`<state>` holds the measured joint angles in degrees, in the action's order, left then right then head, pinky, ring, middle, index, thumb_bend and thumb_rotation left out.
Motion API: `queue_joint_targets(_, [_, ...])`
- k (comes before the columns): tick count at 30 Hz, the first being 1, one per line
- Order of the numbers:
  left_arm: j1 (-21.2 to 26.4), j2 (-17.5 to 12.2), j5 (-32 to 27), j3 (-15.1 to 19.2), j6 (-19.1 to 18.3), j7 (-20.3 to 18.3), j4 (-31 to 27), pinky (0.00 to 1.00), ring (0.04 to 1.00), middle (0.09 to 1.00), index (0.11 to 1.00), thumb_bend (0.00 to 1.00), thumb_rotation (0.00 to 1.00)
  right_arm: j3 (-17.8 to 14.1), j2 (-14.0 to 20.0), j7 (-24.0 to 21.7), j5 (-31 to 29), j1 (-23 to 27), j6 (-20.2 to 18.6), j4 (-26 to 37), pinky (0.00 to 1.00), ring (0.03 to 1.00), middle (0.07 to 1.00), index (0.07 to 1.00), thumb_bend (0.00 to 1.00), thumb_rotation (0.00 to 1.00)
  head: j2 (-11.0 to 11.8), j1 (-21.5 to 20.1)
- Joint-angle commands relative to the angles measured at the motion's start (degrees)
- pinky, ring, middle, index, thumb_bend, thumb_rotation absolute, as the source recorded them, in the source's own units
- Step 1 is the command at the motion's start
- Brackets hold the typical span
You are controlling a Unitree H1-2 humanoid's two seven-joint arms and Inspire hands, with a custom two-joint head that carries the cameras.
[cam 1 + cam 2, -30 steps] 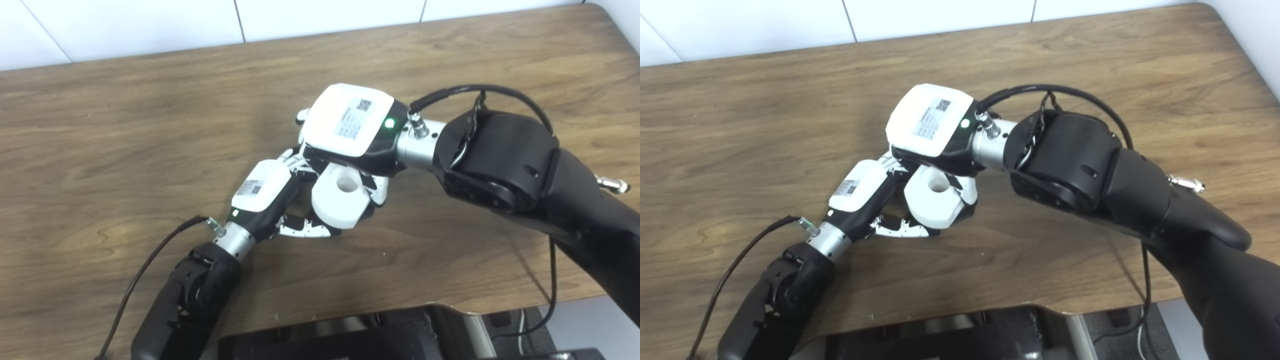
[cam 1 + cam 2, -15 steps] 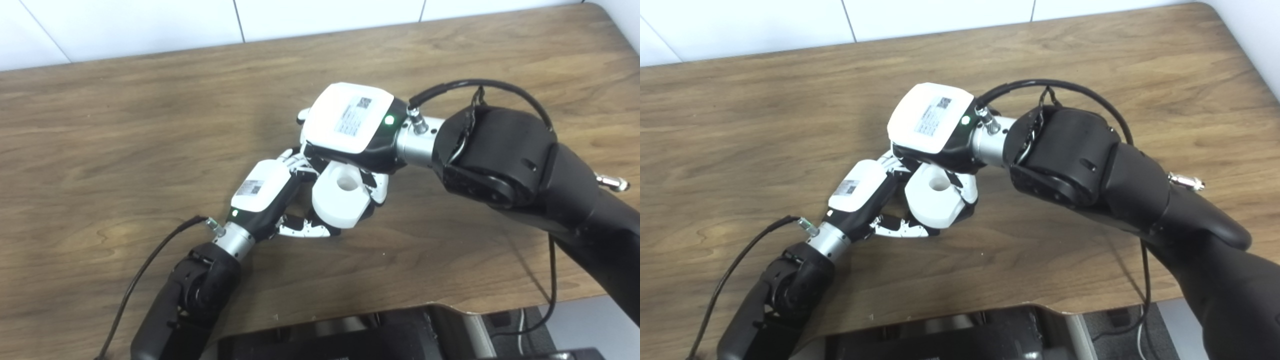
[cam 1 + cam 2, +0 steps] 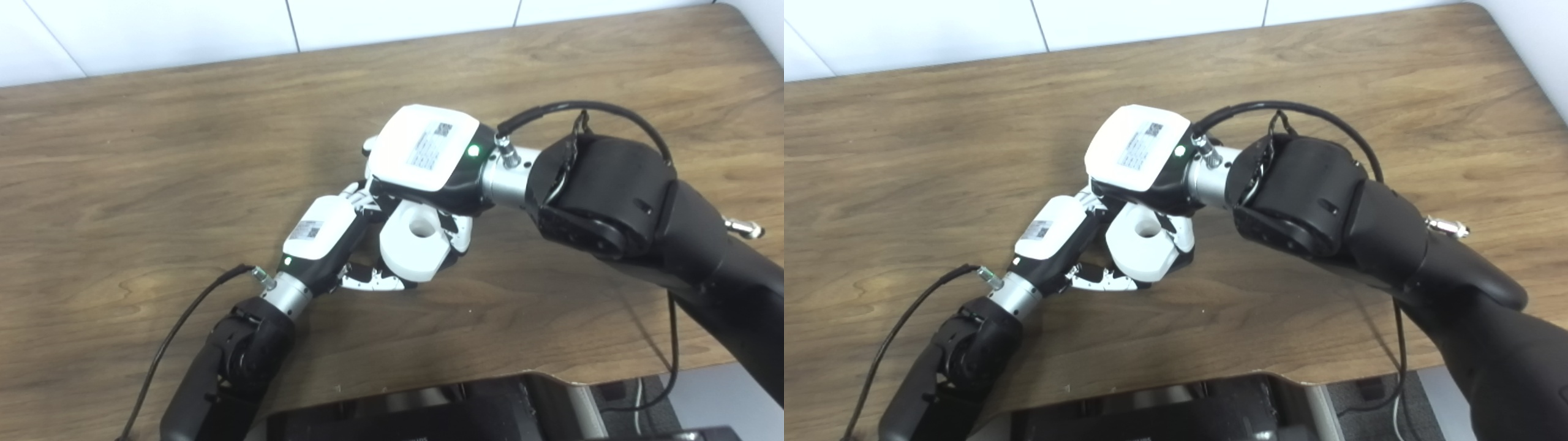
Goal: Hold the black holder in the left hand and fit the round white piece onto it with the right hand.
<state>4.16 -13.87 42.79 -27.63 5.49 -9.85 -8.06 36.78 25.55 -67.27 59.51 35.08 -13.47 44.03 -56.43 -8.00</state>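
My two hands meet at the middle of the wooden table (image 3: 153, 153). The right hand (image 3: 425, 153) comes in from the right, palm down, and is shut on the round white piece (image 3: 411, 251); the piece's centre hole faces up. The left hand (image 3: 321, 236) reaches in from the lower left, its fingers (image 3: 375, 282) curled under the white piece. Only a dark sliver of the black holder (image 3: 369, 247) shows between the left palm and the white piece. The white piece sits tight against it. How the two parts join is hidden.
A black cable (image 3: 184, 318) trails from my left wrist along the table. Another cable (image 3: 588, 110) loops over my right wrist. The table's front edge (image 3: 502, 376) has a cut-out with dark equipment (image 3: 429, 416) below. White wall panels run along the far edge.
My right hand has shifted slightly left and down with the white piece, pressing it closer to the left hand. The left hand has stayed put.
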Motion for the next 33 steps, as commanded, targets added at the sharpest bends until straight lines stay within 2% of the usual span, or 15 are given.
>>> queue_joint_targets(1, [-0.54,-0.72,0.86,-0.67,-0.87,-2.56,0.26,0.96,0.893,0.818,0.487,0.51,0.06,-0.75,-0.26,-5.46,0.76,1.78,-0.78,1.54,0.77,0.886,0.769,0.479,0.53,0.13,-0.17,-0.14])
queue_joint_targets(16, [-0.52,-0.73,1.08,-0.76,-0.85,-2.56,0.29,0.96,0.893,0.820,0.487,0.51,0.06,-0.84,-0.35,-5.41,1.92,0.78,0.73,1.92,0.73,0.874,0.751,0.479,0.52,0.13,-0.14,-0.26])
queue_joint_targets(21, [-0.49,-0.70,1.04,-0.76,-1.01,-2.69,0.36,0.96,0.891,0.819,0.487,0.51,0.06,-0.92,-0.08,-5.44,1.93,0.66,1.08,1.90,0.72,0.876,0.777,0.480,0.52,0.13,-0.07,-0.30])
queue_joint_targets(27, [-0.45,-0.62,0.77,-0.73,-1.05,-2.74,0.45,0.97,0.892,0.818,0.487,0.51,0.06,1.97,2.28,-5.45,0.82,2.99,-1.85,1.70,0.75,0.913,0.835,0.484,0.52,0.16,0.00,-0.29])
queue_joint_targets(28, [-0.45,-0.61,0.79,-0.74,-1.07,-2.74,0.47,0.97,0.892,0.818,0.487,0.51,0.06,2.20,2.40,-5.46,0.88,3.10,-2.13,1.69,0.75,0.916,0.840,0.500,0.81,0.25,-0.03,-0.26])
queue_joint_targets(29, [-0.45,-0.61,0.81,-0.75,-1.08,-2.73,0.46,0.97,0.892,0.817,0.487,0.51,0.06,2.51,2.50,-5.46,1.00,3.22,-2.52,1.67,0.76,0.919,0.844,0.519,0.90,0.29,-0.03,-0.26])
queue_joint_targets(31, [-0.43,-0.60,0.87,-0.80,-1.29,-2.97,0.36,0.97,0.893,0.818,0.487,0.51,0.06,2.93,2.62,-5.46,0.84,3.38,-3.66,1.66,0.78,0.926,0.863,0.599,0.98,0.32,-0.01,-0.31])
queue_joint_targets(33, [-0.39,-0.64,0.91,-0.84,-1.46,-3.21,0.27,0.97,0.893,0.818,0.487,0.51,0.06,3.61,2.86,-5.47,0.63,3.87,-4.81,1.62,0.80,0.936,0.880,0.662,1.00,0.33,-0.02,-0.29])
